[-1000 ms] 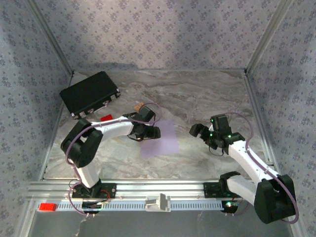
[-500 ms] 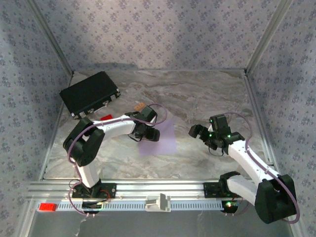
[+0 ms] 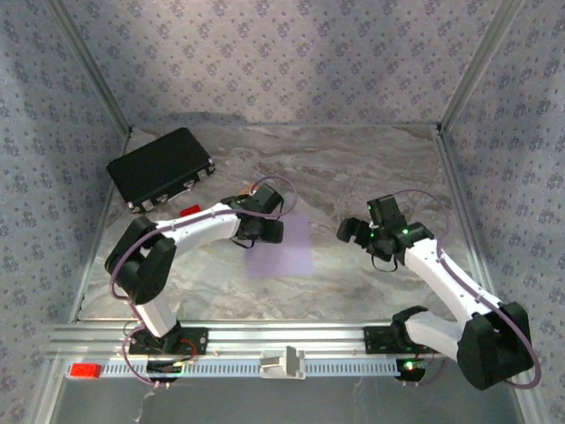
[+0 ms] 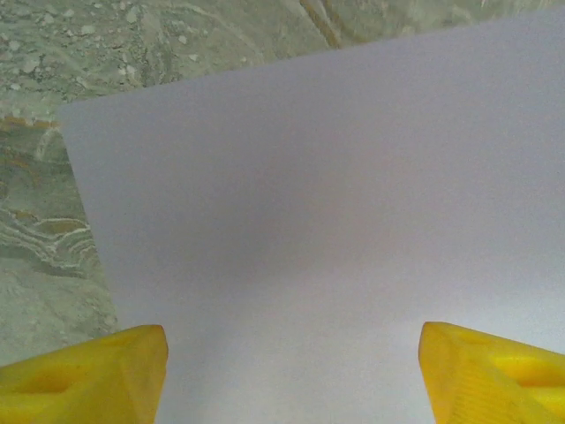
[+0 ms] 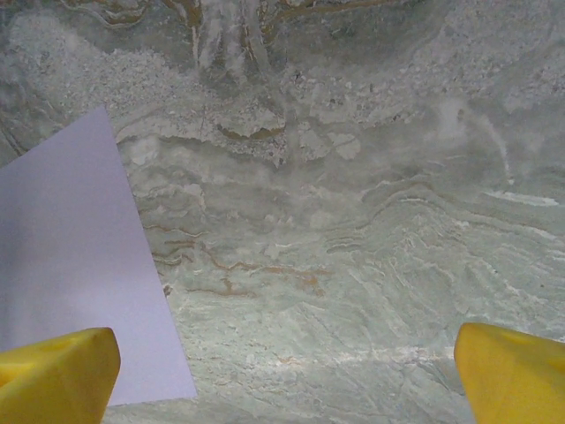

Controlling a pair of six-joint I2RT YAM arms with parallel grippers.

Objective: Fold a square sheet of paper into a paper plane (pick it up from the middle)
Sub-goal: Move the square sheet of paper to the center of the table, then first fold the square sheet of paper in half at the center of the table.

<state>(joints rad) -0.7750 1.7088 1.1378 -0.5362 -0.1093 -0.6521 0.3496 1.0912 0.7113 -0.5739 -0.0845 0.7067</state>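
Plainly, you have every fold ahead: the paper (image 3: 281, 248) lies flat and uncreased on the counter (image 3: 353, 168). Your left jaws stand apart, low over the paper's left part; your right jaws, apart too, hang just off its right edge.

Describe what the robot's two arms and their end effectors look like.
The left arm and right arm have white links, bulky black joints and a thin purplish cable looping alongside. The left end effector and right end effector are black, with yellow wedge-shaped fingers in the wrist views.
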